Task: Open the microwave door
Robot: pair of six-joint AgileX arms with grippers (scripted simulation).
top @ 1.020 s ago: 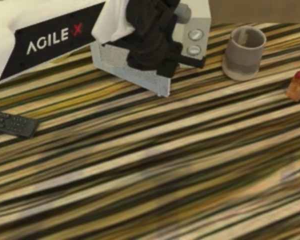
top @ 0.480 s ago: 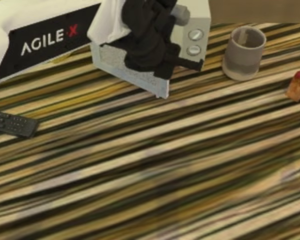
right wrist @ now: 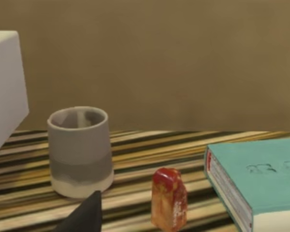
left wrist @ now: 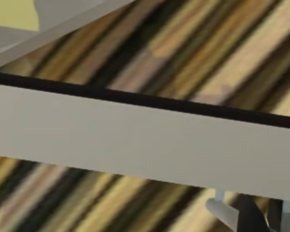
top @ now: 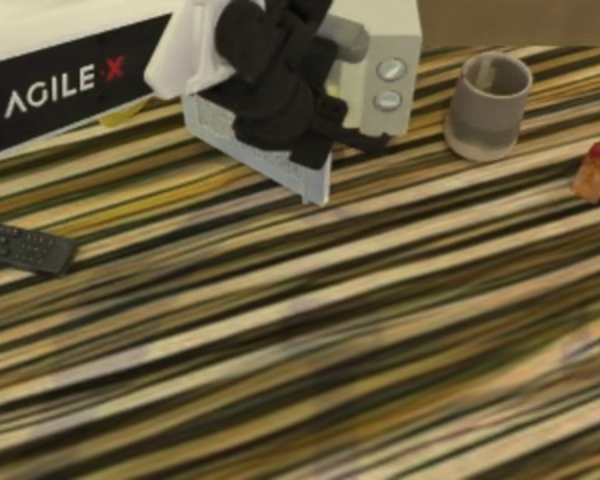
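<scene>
Up at eleven o'clock on the table, my left gripper (top: 325, 140) has swung the microwave door (top: 265, 160) wider from the microwave (top: 390, 40), finger state untellable, so opening progresses.

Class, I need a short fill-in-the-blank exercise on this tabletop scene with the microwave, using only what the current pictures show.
1. The cream-white boxy microwave has two round grey ____ on its front panel.
2. The cream-white microwave door with mesh window stands swung ____.
3. The black left hand works at the door's free ____.
4. The grey ceramic mug stands on the microwave's ____ side in the top view.

Missing words: knobs; open; edge; right
</scene>
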